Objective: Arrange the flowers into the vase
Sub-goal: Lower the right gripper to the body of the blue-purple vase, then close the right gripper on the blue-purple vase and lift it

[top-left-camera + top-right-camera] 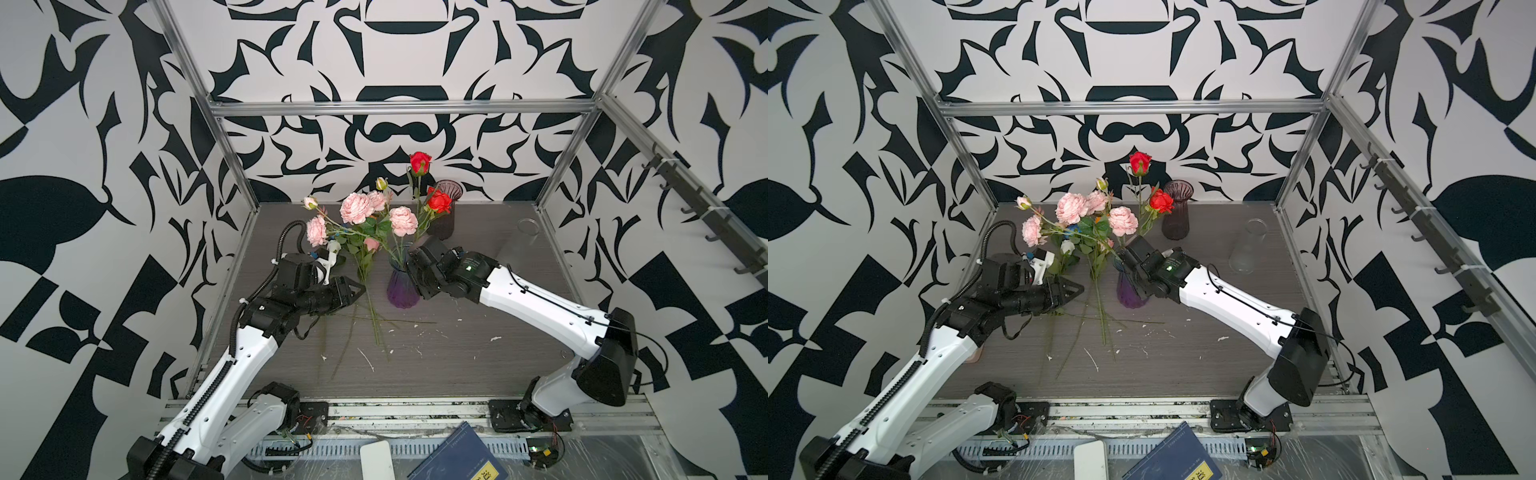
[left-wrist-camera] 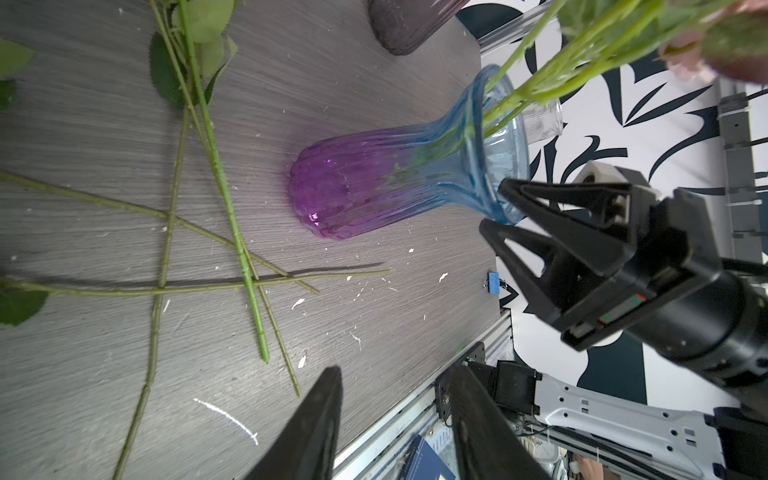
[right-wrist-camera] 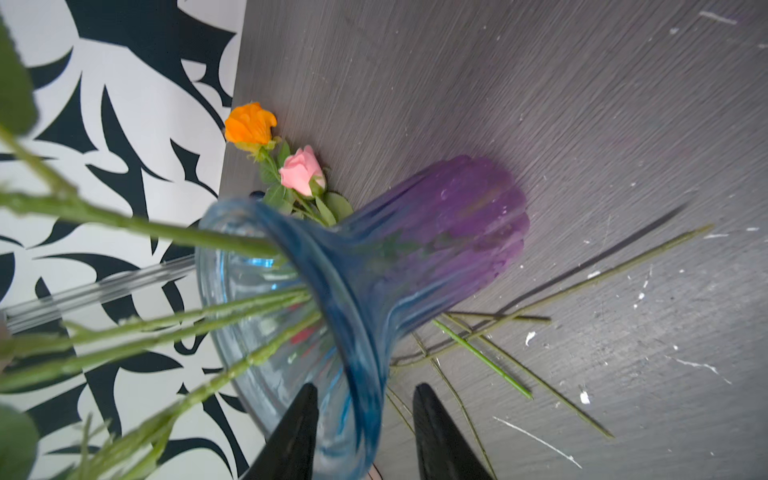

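The vase [image 1: 402, 291] is ribbed glass, blue at the flared mouth and purple at the base, and stands mid-table. A pink ruffled spray [image 1: 356, 208] and two red roses [image 1: 439, 201] rise from it. My right gripper [image 3: 365, 388] is open astride its rim [image 2: 496, 208], one finger inside and one outside, with gaps on both sides. Loose flowers lie left of the vase with their stems [image 1: 374, 320] crossing; an orange rose [image 3: 250, 124] and a pink rose [image 3: 302, 170] are among them. My left gripper [image 2: 397, 374] is open and empty, hovering by those stems [image 1: 359, 291].
A dark purple vase [image 1: 446, 208] stands at the back, and a clear glass vase [image 1: 1248, 247] to its right. A blue clip [image 2: 493, 283] lies near the table's edge. A book [image 1: 457, 457] and a white slab [image 1: 376, 461] sit beyond the front rail. White specks dot the table.
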